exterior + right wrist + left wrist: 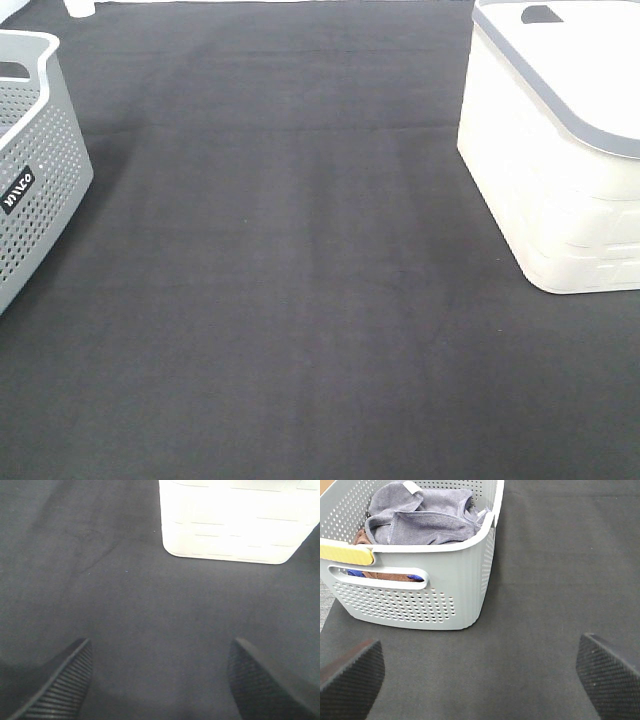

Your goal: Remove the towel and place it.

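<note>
Dark grey cloth covers the counter (300, 300), which carries two baskets set well apart at opposite edges of the high view. On the left side stands a grey perforated basket (35, 170) with a small black label (17, 190) on its wall; on the right side stands a white basket (545, 200) with a grey rim. The towel (425, 520) lies crumpled inside the grey basket, greyish-lavender, heaped up to about the level of the rim, with its small white tag (412, 486) showing at the far side of the heap. Under it lies a brown cloth (385, 575), seen partly through the basket's handle slot. A yellow strip (345, 554) sits on the near rim. The left end effector (480, 677) hangs over bare counter just short of the grey basket, its two ribbed black fingers (350, 680) spread wide with nothing between them. The right end effector (160, 680) hangs over bare counter near the white basket, its fingers (60, 685) also apart and holding nothing.
</note>
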You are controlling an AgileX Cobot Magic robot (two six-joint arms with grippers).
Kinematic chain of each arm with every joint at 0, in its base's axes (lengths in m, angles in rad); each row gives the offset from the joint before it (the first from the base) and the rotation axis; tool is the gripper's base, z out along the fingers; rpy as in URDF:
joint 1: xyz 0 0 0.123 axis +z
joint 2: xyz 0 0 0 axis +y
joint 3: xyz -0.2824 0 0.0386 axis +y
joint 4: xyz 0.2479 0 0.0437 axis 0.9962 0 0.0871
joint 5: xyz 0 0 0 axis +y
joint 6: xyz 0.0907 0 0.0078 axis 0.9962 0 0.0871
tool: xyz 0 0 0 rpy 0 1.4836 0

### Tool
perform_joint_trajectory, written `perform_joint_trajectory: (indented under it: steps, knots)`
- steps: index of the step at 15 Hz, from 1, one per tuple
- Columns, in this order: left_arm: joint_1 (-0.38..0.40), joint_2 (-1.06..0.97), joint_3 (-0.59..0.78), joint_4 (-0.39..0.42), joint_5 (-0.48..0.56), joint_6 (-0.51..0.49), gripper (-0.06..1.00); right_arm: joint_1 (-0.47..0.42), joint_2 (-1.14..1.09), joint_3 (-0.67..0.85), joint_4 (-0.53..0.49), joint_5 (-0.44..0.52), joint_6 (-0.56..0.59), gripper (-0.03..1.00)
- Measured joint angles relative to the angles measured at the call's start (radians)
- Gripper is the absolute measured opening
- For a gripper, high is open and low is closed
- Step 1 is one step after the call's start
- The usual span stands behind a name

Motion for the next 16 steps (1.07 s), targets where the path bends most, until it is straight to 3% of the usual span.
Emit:
perform_joint_trajectory:
  steps: [16]
  knots:
    - [0.000, 0.000, 0.000, 0.001, 0.000, 0.000, 0.98, 0.000, 0.000, 0.000, 0.000, 0.000, 0.000, 0.73]
